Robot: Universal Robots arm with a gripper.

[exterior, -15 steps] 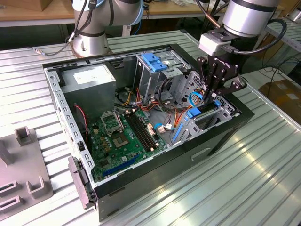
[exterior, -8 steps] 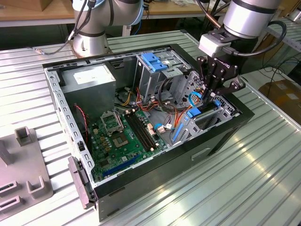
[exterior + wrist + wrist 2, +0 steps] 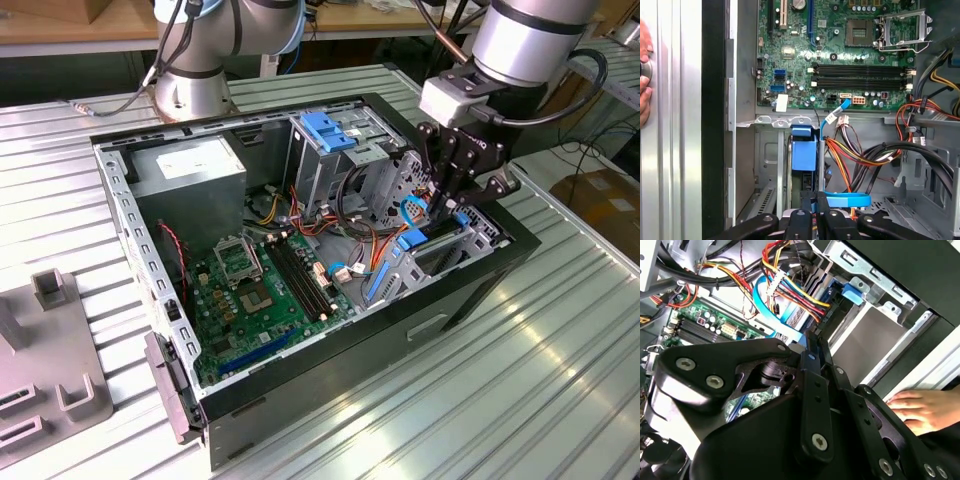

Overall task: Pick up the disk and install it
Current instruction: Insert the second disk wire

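Install step: gripper (image 3: 447,200) pinching disk (image 3: 804,155) edge-on within drive bay (image 3: 440,250); straight, aligned seating push judged necessary

1. I am seeing a short line of white lettering on the black body of the gripper (image 3: 447,207) in the exterior view; I am not making out its letters.
2. I am looking at a white label (image 3: 190,158) on top of the grey power supply (image 3: 215,180); its print is too small to read.
3. In the first wrist view I am finding a white sticker (image 3: 782,103) at the edge of the green motherboard (image 3: 840,50); nothing on it is legible.
4. I am noticing tiny white markings scattered over that board, none of them readable.
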